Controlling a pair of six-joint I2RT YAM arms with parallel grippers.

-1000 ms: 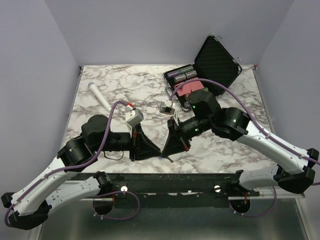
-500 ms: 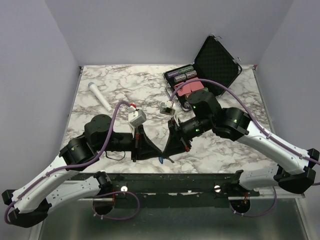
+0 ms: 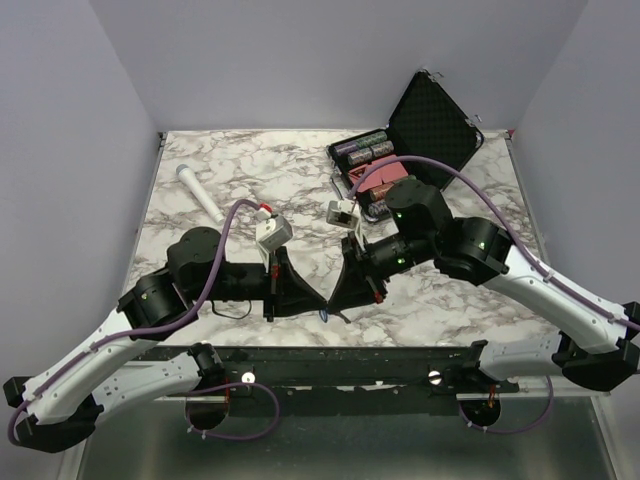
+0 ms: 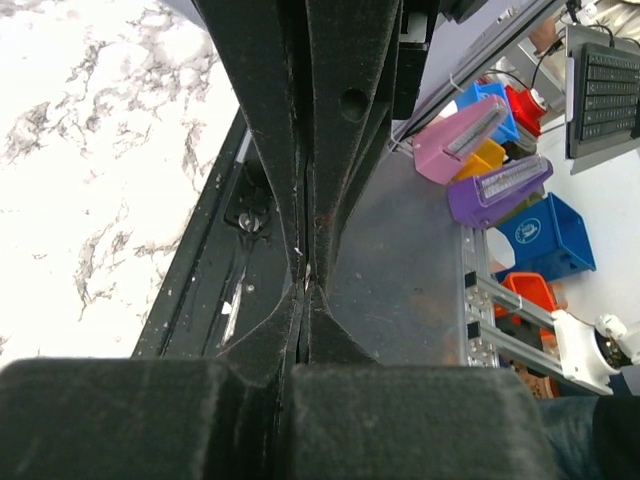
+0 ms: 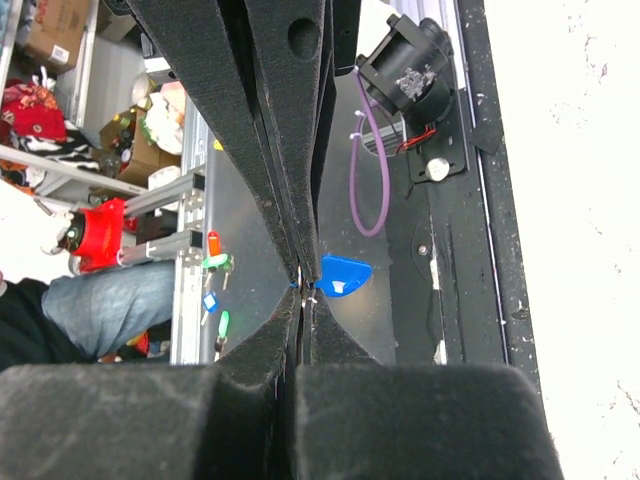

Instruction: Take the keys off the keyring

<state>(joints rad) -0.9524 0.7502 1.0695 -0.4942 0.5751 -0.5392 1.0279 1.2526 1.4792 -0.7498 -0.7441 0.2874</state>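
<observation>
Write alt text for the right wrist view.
The right gripper, shut, pinches a blue tag that sticks out at its tip. Behind it are a black rail, a motor with a purple cable, and the white marble table at right.

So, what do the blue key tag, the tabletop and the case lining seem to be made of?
Blue key tag: probably moulded plastic, opaque with even colour and a smooth, slightly glossy face. Tabletop: white-grey marble veining, but possibly only a printed laminate. Case lining: seemingly black foam, matt and dimpled.
</observation>
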